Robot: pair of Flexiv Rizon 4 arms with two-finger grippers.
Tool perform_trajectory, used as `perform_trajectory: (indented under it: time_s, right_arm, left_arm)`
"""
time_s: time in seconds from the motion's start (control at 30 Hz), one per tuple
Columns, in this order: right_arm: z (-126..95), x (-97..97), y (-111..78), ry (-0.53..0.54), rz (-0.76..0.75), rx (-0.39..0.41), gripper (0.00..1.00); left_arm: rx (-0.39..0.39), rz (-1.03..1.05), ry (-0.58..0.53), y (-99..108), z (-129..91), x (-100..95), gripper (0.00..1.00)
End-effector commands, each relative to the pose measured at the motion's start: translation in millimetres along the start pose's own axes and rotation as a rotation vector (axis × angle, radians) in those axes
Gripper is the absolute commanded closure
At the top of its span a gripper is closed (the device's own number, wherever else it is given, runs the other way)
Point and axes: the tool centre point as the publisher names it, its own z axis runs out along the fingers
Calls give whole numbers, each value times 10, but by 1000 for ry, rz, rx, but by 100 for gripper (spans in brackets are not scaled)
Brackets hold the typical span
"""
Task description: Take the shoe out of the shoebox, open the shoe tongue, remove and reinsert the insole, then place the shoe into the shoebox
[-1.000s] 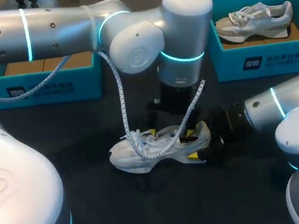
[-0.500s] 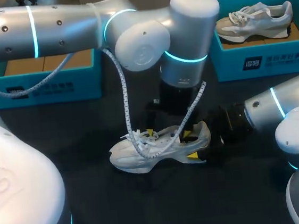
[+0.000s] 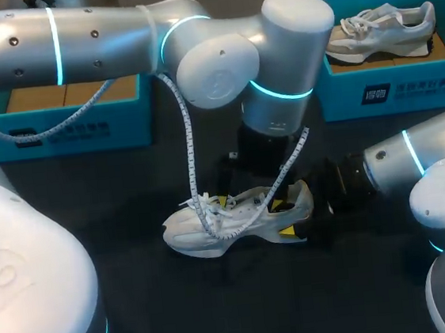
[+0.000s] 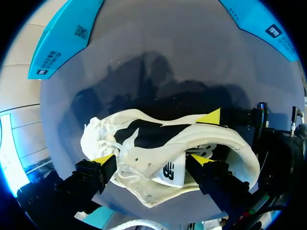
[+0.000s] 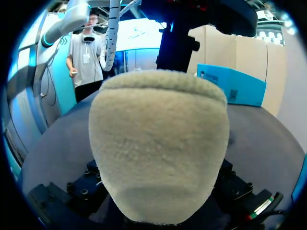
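A white shoe (image 3: 236,221) lies on the black table, toe to the left, laces loose. My left gripper (image 3: 250,202) hangs just above its lacing from the big wrist overhead. In the left wrist view that gripper (image 4: 152,160) is open, its yellow fingertips (image 4: 103,160) spread over the shoe (image 4: 158,148), one by the laces and one by the opening. My right gripper (image 3: 285,217) comes in from the right and is shut on the heel, a yellow tip on each side. The fuzzy heel (image 5: 158,143) fills the right wrist view and hides the fingers.
A teal shoebox (image 3: 59,124) with cardboard inside stands at the back left. A second teal shoebox (image 3: 390,93) at the back right holds another pale shoe (image 3: 379,31). A white cable (image 3: 190,162) droops from my left arm over the shoe.
My left arm's wrist and elbow have drifted a little to the right over the shoe. The shoe and the right arm have stayed where they were.
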Motion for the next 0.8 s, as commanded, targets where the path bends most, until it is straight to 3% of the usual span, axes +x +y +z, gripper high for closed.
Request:
perform_trajectory:
  time_s: [0.03,0.7,0.77,0.8]
  right_arm:
    - [23,15,0,-1,0,6,100]
    - [23,15,0,-1,0,6,100]
    - [23,15,0,-1,0,6,100]
    - [23,15,0,-1,0,6,100]
  left_arm:
    - [3,-4,-25,13,9,-6,0]
    - [6,-52,-31,124,-150,-420,0]
    - [-10,-44,0,141,-159,-435,51]
    - [-10,-44,0,144,-161,-436,69]
